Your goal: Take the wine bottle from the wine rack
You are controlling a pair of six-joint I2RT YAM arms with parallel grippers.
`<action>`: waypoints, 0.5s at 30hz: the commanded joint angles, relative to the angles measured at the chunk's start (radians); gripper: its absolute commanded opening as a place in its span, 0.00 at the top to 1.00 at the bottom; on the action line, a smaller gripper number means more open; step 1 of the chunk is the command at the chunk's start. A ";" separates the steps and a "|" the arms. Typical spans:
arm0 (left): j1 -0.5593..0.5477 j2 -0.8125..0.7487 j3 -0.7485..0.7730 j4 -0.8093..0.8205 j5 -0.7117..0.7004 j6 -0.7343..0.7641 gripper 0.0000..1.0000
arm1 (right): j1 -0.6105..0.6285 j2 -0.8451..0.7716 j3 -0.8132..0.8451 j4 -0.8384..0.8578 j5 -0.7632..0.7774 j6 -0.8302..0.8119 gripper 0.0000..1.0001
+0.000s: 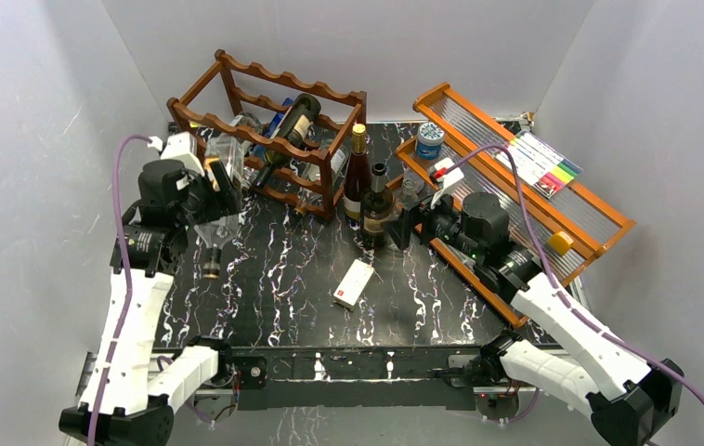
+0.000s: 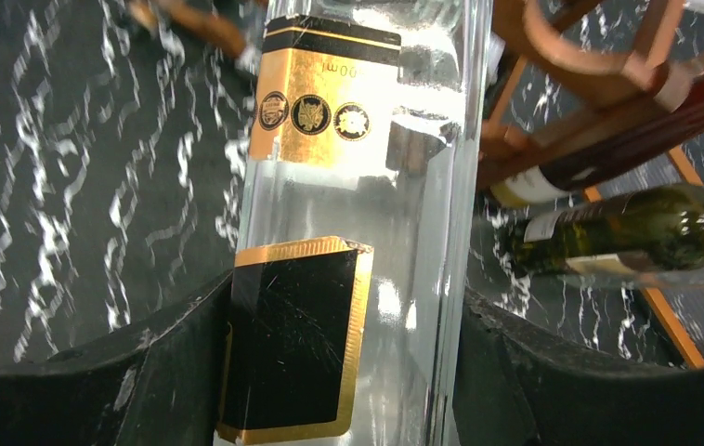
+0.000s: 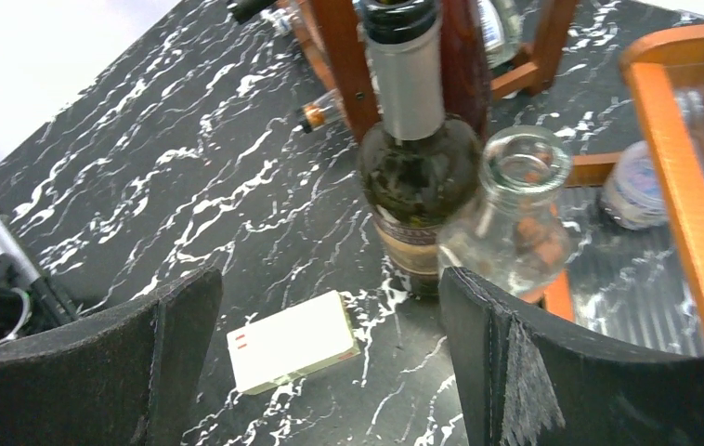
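Though in hand [image 2: 339, 334], bottle [image 2: 367, 186] beside rack [image 1: 285, 78]

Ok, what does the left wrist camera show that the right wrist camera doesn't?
Only left wrist: the clear bottle with gold-and-black labels, clamped between the left jaws. Only right wrist: the white box, seen between the open, empty right jaws. Both: the marbled table, the wine rack, and probably the same dark green bottle.

The gold label [image 2: 325, 104] on the clear wine bottle [image 2: 395, 242] reads "00ml" (upside down).
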 commanded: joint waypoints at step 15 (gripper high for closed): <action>0.001 -0.140 -0.366 0.023 0.342 -0.803 1.00 | 0.154 0.135 0.112 0.154 -0.218 0.041 0.02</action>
